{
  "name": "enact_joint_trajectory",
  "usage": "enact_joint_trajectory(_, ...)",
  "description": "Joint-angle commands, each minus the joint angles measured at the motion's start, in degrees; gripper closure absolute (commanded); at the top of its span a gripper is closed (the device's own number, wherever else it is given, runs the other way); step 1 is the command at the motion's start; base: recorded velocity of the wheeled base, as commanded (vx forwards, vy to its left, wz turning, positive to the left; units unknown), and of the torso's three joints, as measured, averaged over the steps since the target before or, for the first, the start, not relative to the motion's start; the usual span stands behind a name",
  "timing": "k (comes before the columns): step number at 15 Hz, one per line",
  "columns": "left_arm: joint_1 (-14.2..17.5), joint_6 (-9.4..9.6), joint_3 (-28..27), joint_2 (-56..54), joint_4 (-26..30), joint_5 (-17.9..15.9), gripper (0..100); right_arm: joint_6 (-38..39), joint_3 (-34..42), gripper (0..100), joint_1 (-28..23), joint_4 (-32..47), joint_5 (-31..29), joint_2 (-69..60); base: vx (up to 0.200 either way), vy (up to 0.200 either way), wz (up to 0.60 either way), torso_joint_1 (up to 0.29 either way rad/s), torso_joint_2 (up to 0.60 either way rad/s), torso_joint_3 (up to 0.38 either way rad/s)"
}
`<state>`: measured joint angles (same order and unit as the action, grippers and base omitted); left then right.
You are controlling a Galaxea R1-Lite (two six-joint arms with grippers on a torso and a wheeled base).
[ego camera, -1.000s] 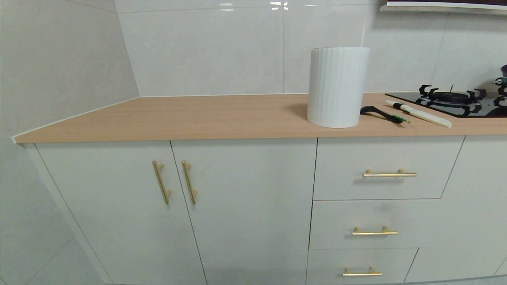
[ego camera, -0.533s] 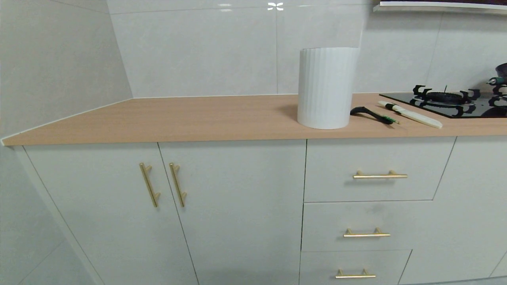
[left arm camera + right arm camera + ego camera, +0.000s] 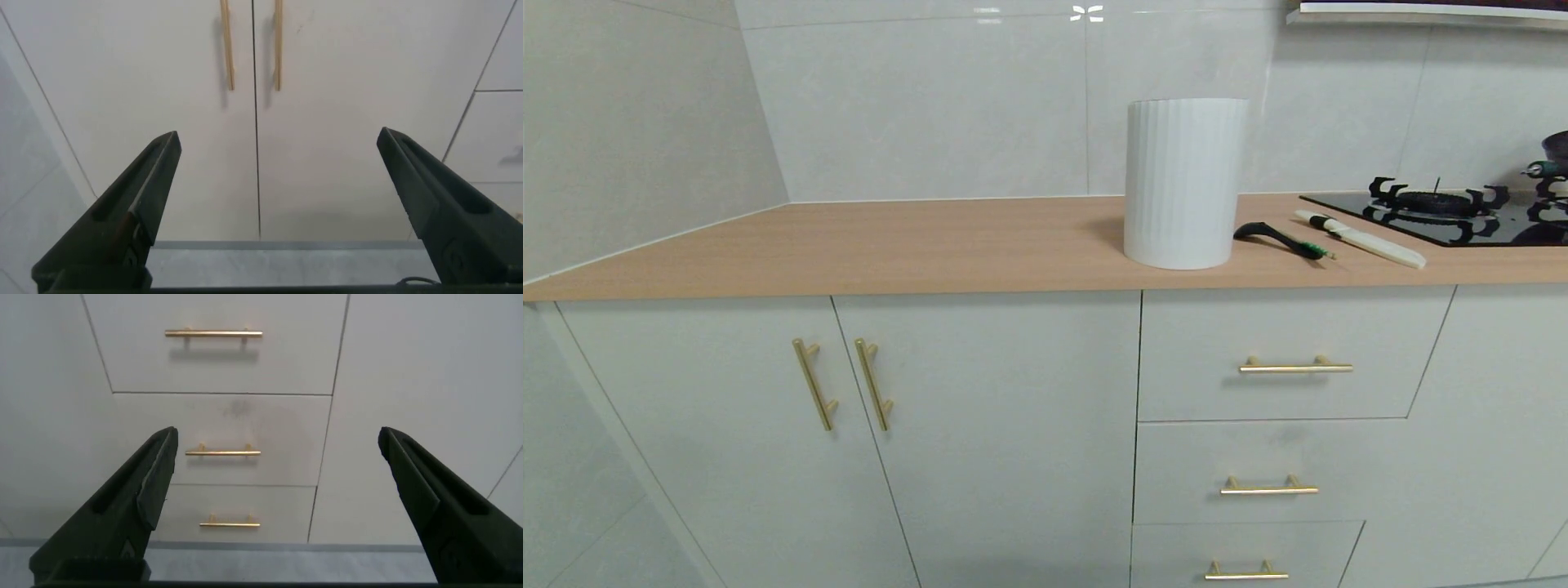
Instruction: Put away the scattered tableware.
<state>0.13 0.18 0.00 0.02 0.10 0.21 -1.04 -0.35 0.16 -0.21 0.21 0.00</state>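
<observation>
A tall white ribbed holder [image 3: 1186,181] stands on the wooden countertop [image 3: 915,245]. Just right of it lie a black-handled tool with a green tip [image 3: 1284,240] and a cream-coloured knife [image 3: 1364,238]. My left gripper [image 3: 278,147] hangs open low in front of the double cabinet doors [image 3: 255,114], nothing between its fingers. My right gripper [image 3: 278,441] is open too, facing the stack of drawers [image 3: 216,400], well below the counter.
A black gas hob [image 3: 1445,212] with burner grates sits at the counter's far right. Gold bar handles [image 3: 1295,367] are on the drawers and cabinet doors [image 3: 841,392]. Tiled walls close off the back and the left side.
The whole head view has shifted, so the counter and cabinets sit further left in the picture; the camera moved. The tableware itself has not moved.
</observation>
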Motion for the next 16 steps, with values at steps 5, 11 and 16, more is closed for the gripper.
enact_joint_trajectory(5, 0.04, -0.01, 0.00, -0.02, -0.01, -0.03, 0, 3.15, -12.04, 0, 6.26, 3.46, 6.38, 21.62, 0.000, 0.000, 0.00, 0.000, 0.00, 0.000)
enact_joint_trajectory(11, 0.04, -0.01, 0.00, -0.02, -0.01, 0.06, 0, 3.06, -21.27, 0, 6.61, 3.20, 6.82, 51.15, 0.000, 0.000, 0.00, 0.000, 0.00, 0.000)
enact_joint_trajectory(16, 0.04, -0.01, 0.00, -0.02, -0.01, -0.03, 0, 2.97, -30.76, 0, 7.14, -0.50, 6.65, 77.87, 0.000, 0.000, 0.00, 0.000, 0.00, 0.000)
